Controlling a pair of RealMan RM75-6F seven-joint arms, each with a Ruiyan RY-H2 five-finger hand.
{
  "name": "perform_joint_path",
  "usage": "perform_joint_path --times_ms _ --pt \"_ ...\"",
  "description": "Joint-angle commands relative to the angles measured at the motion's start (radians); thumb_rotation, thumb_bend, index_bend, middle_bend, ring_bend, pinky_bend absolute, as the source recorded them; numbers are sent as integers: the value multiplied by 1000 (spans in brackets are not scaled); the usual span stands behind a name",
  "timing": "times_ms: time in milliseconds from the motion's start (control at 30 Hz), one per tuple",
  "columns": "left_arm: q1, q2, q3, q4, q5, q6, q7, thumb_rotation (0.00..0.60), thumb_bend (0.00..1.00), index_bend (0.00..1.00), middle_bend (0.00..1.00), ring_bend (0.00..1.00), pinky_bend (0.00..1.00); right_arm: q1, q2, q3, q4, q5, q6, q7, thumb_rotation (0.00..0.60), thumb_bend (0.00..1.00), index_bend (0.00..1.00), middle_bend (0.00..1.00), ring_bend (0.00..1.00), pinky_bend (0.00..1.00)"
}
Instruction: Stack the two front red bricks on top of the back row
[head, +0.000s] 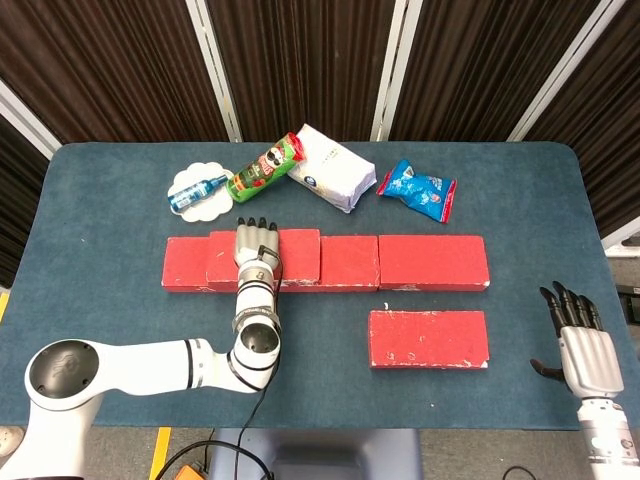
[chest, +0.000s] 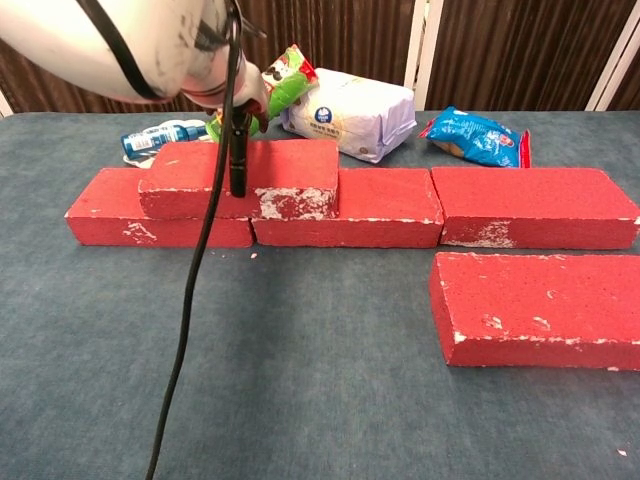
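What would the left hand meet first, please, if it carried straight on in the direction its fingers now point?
Probably the green Pringles can, lying just beyond the stacked brick that the left hand lies over; height is unclear, so it may pass above it.

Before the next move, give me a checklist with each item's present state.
1. First brick stacked on the back row: ok.
2. Left hand off that brick: not ok, it lies over its top.
3. Second front brick stacked: not ok, it lies on the table.
4. Right hand free: ok, open beside the second brick.
5. Stacked brick squarely seated: cannot tell; the arm hides part.
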Motion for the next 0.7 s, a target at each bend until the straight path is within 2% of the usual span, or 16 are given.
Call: perform_joint_path --times_ms 33,167,267,367,433,467,500,533,700 --pt "9 40 -32 -64 6 17 -35 600 0 0 0 0 72 0 2 -1 0 -1 -1 3 600 0 140 26 0 0" --pt "80 116 -71 -183 91 -81 -158 600 0 0 0 0 58 0 3 -2 -1 -4 -1 9 600 0 140 26 0 0" --pt "166 206 -47 -281 256 -180 -259 600 0 0 0 0 44 -3 7 -5 -4 -12 4 15 600 0 140 26 0 0" --pt "191 228 -39 -306 298 -203 -294 600 0 0 0 0 39 -4 7 -6 -5 -14 4 17 600 0 140 26 0 0" --pt "255 286 -30 -363 397 -252 -376 600 0 0 0 0 37 -5 10 -9 -7 -19 5 21 600 0 141 26 0 0" --pt "318 337 -28 -415 495 -256 -435 600 0 0 0 0 36 -7 12 -10 -10 -22 8 23 600 0 141 26 0 0" --pt "441 421 -11 -516 656 -263 -533 600 0 0 0 0 36 -8 14 -11 -11 -26 10 27 600 0 141 26 0 0" --pt "511 465 6 -555 756 -285 -596 600 0 0 0 0 36 -9 15 -12 -12 -28 10 28 600 0 142 26 0 0" --pt "820 648 79 -628 1178 -296 -937 600 0 0 0 0 36 -11 18 -13 -13 -35 14 38 600 0 142 26 0 0"
